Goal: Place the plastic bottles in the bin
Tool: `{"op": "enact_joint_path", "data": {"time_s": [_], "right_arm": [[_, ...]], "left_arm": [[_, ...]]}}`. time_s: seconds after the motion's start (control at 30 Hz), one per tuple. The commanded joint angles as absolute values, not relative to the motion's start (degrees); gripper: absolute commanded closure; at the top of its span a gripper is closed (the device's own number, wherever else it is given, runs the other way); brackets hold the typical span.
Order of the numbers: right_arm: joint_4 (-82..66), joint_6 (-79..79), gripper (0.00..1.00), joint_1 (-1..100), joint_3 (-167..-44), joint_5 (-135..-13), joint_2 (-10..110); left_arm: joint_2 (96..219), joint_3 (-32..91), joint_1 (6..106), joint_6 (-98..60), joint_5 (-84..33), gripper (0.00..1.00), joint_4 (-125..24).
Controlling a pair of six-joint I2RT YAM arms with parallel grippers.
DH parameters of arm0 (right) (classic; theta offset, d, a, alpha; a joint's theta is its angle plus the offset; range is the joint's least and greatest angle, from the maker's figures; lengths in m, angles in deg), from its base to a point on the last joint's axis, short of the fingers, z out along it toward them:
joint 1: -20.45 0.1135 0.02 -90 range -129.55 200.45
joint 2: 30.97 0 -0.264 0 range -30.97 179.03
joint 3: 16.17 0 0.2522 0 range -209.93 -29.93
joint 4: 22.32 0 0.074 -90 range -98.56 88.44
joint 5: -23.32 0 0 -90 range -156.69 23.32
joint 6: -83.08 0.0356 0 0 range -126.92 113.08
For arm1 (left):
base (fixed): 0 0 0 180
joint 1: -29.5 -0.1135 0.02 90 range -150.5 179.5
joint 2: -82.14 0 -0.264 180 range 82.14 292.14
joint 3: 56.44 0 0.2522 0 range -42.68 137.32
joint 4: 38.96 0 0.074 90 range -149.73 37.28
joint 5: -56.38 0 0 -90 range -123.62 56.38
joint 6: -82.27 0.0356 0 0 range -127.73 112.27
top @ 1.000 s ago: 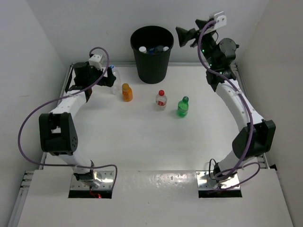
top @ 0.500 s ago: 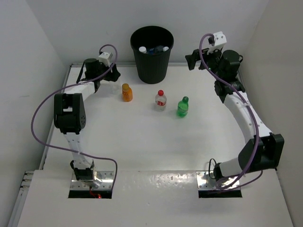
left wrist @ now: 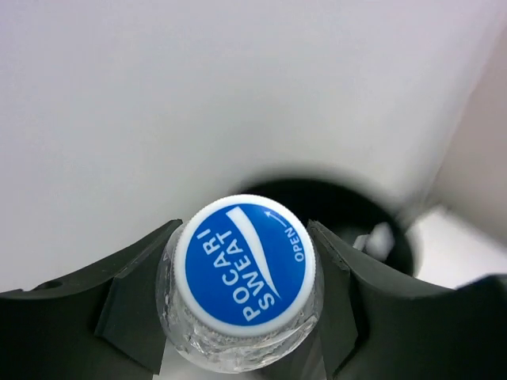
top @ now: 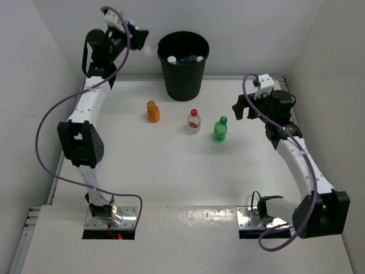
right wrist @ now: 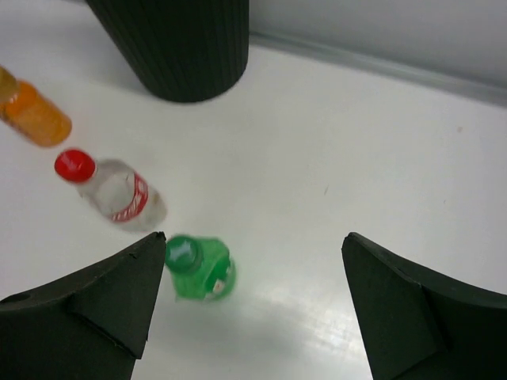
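We were in the carry-and-drop step for one bottle. Our left fingers were closed on the blue-capped bottle, one on each side just below the cap. That arm hung high, to the left of the bin. From above, the bottle looked to be just beside the rim and not yet over the opening, though it was blurred there and we could not be sure. In the bin we could see other bottles lying at the bottom.

Our right fingers were spread wide and held nothing. They hovered above the desk, with the green bottle standing below, close to one finger and not centred in the gap. The red-capped bottle stood just beside the green one, and the orange bottle farther off, nearer the bin.

We judged that the next move for the left arm was a short carry to the right, until the bottle was fully over the opening, and only then a release. The right arm would need to centre on the green bottle before lowering, and to keep clear of its red-capped neighbour.
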State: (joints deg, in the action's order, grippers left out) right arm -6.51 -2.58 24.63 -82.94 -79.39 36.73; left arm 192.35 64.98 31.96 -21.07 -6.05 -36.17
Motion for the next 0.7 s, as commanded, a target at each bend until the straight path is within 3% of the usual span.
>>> {"op": "enact_joint_path", "data": {"time_s": [0.0, 0.3, 0.5, 0.57, 0.63, 0.67], "right_arm": [[-3.6, -3.1, 0.09, 24.2, -81.5, -81.4, 33.5], [-0.2, -5.7, 0.04, 23.5, -77.9, -83.0, 28.6], [2.6, -8.4, 0.04, 23.6, -80.2, -84.2, 29.3], [3.3, -8.7, 0.03, 23.7, -80.4, -84.4, 29.3], [3.8, -8.8, 0.01, 23.5, -80.4, -84.5, 29.3], [3.8, -8.6, 0.01, 23.5, -80.1, -85.0, 29.2]], "left_arm": [[193.0, 74.2, 37.5, -24.1, -5.5, 0.77, -28.0], [208.0, 91.1, 42.8, -22.7, -8.5, 0.79, -25.0], [215.6, 94.7, 44.1, -16.4, -14.8, 0.79, -25.0], [217.2, 94.7, 44.6, -13.8, -17.5, 0.71, -25.0], [217.8, 95.2, 44.6, -13.1, -18.2, 0.47, -24.5], [218.5, 95.9, 45.1, -13.1, -18.9, 0.26, -24.5]]}}
